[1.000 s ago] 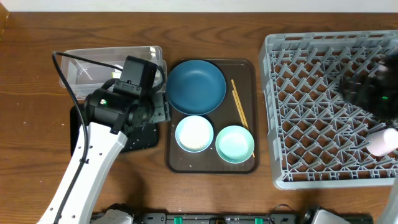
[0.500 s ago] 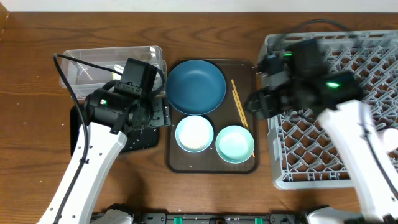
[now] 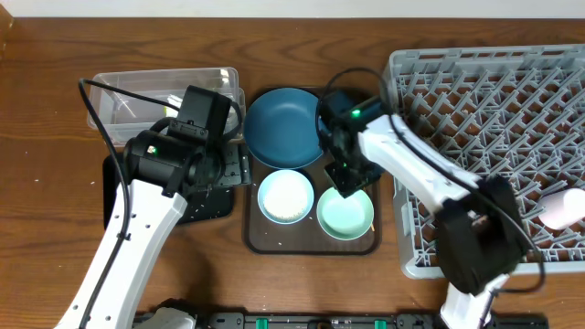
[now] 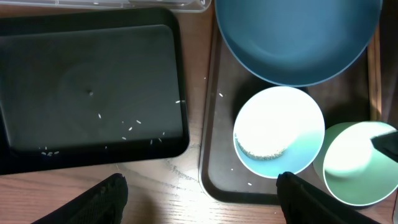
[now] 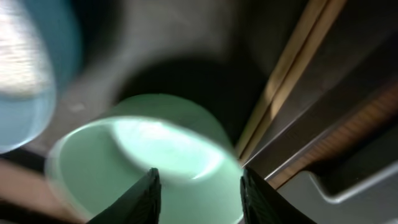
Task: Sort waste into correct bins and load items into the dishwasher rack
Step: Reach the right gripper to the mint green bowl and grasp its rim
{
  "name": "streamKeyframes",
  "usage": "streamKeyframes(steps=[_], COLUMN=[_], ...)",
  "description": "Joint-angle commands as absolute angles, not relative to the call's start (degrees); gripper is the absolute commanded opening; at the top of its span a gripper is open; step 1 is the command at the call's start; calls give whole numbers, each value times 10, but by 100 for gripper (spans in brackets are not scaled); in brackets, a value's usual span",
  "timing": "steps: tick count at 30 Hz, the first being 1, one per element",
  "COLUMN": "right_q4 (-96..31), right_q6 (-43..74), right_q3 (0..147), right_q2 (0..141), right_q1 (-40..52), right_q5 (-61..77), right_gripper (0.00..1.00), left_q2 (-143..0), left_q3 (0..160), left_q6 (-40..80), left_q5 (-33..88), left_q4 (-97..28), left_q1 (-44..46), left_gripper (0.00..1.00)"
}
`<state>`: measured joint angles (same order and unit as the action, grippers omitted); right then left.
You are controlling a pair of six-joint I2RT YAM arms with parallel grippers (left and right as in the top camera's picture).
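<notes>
Dark-blue dish (image 3: 287, 126), plain and even in tone; pale-blue bowl (image 3: 288, 190) with a white rice heap (image 4: 261, 146) inside; mint-green bowl (image 3: 345, 217), unpatterned; glossy black tray (image 4: 87, 62) flecked with scattered white grains; dark brown tray (image 3: 274, 241); chopsticks (image 5: 292, 74) in light tan wood; light-grey rack (image 3: 475, 57) with a criss-cross grid; the cup (image 3: 559, 208) at the frame's edge looks pinkish-white; clear, colourless tub (image 3: 164, 75); reddish-brown wood-grain table (image 3: 46, 201).

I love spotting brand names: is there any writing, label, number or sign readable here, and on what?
None readable.
The dark-blue dish, pale-blue bowl, mint-green bowl, black tray and grey rack show no print.
The contents of the clear tub are too small to tell.
</notes>
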<state>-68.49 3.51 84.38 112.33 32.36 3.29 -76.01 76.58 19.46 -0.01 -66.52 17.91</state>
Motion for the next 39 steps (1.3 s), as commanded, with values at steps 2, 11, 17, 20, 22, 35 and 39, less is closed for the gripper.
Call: streamKeyframes(steps=[2, 11, 17, 20, 22, 35, 39], right_q4=[-688, -690, -701, -700, -700, -698, -691], right_q6=[77, 86, 88, 88, 88, 94, 94], right_q3=[850, 849, 840, 830, 826, 826, 830], right_q2=[1156, 1163, 1163, 1163, 1163, 1121, 1047], right_q1=[329, 329, 329, 329, 329, 324, 304], right_q5=[-27, -49, -49, -49, -49, -43, -43], right_gripper=[36, 27, 11, 7, 1, 1, 1], left_q2=[-760, -760, -760, -760, -760, -760, -760], left_q3=[767, 767, 767, 767, 767, 767, 767], left_q6=[191, 191, 191, 191, 191, 191, 191], left_q5=[-7, -7, -7, -7, -7, -7, -7], left_q4=[-668, -667, -667, -667, -667, -668, -668], left_q1=[179, 179, 179, 179, 179, 179, 179], left_gripper=[80, 80, 80, 80, 80, 80, 80])
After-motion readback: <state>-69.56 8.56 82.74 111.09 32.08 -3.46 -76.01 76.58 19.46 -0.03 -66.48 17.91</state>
